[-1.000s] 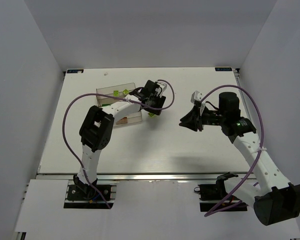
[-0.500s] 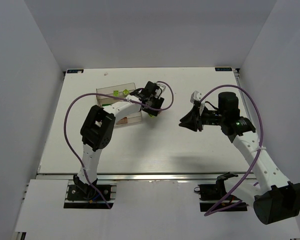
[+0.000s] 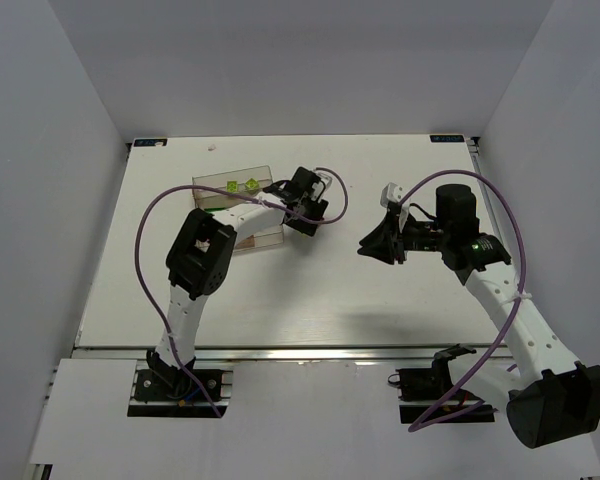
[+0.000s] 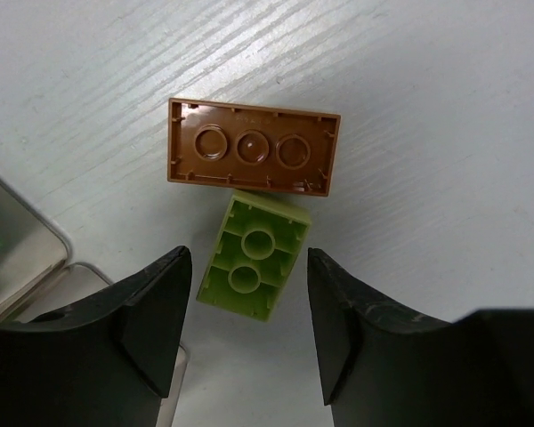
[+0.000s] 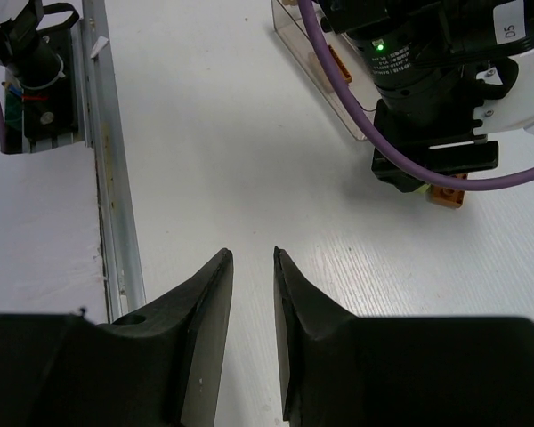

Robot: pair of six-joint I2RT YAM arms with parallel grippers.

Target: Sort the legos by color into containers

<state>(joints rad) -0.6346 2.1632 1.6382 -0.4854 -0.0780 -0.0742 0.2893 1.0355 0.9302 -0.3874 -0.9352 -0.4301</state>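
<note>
Left gripper is pointing down at the table at a slant with its fingers spread wide, straddling a lime brick that lies hollow side up between them, and I can't see either finger touching it. The far end of that lime one butts up against the long side of an orange brick, also flipped over. Both sit just off the right-hand end of the containers, and a rounded bin corner is right beside the left finger, so it's tight there, with open tabletop to the right. Two lime legos are in the far bin. Right gripper hangs well apart over bare table, fingers barely parted, holding nothing
</note>
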